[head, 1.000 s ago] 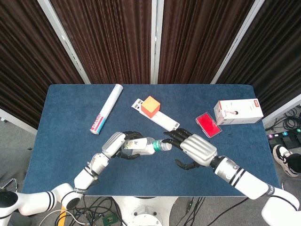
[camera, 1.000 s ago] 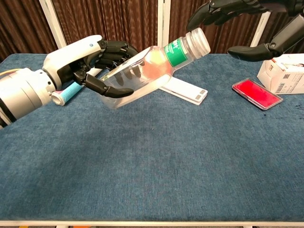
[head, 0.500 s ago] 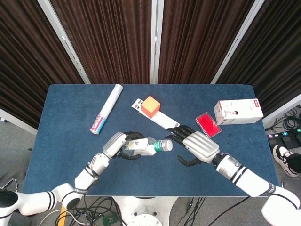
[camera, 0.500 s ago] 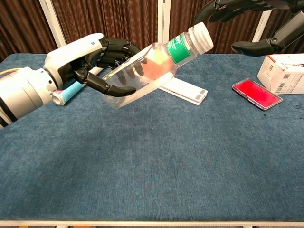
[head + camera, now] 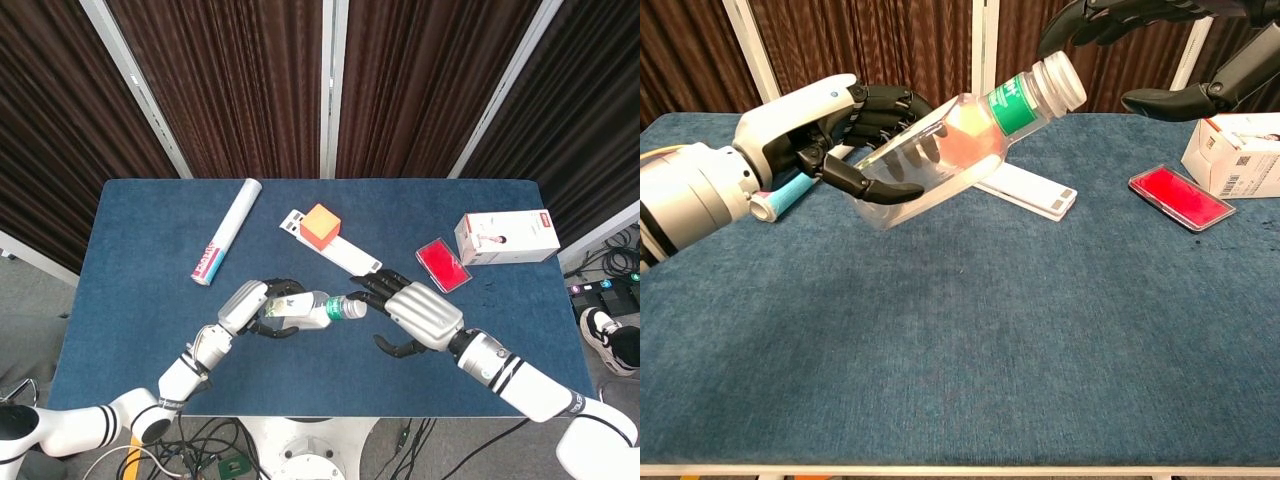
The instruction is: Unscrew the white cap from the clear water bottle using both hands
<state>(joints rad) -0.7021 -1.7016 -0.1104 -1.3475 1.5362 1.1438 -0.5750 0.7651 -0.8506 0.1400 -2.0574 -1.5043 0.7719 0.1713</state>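
Clear plastic is what your left hand (image 5: 825, 130) grips: the water bottle (image 5: 945, 145) lies tilted in its curled fingers, held above the blue table (image 5: 960, 340), neck pointing toward two o'clock in the chest view. The white cap (image 5: 1065, 78) sits on the neck, just past a green label band. Your right hand (image 5: 415, 315) hovers at the cap end with its fingers spread and holding nothing; from above, its dark fingertips reach to the cap at about nine o'clock from the palm, though you cannot tell whether they touch it.

Only the chest view shows the bottle lifted off the table and the right hand's fingers above the cap. Only the head view shows both forearms whole, coming in from the near edge and meeting at centre.

Beyond, at twelve o'clock, lie a white tube (image 5: 227, 244), an orange block (image 5: 320, 226) on a white strip, a red case (image 5: 442, 264) and a white box (image 5: 507, 237).
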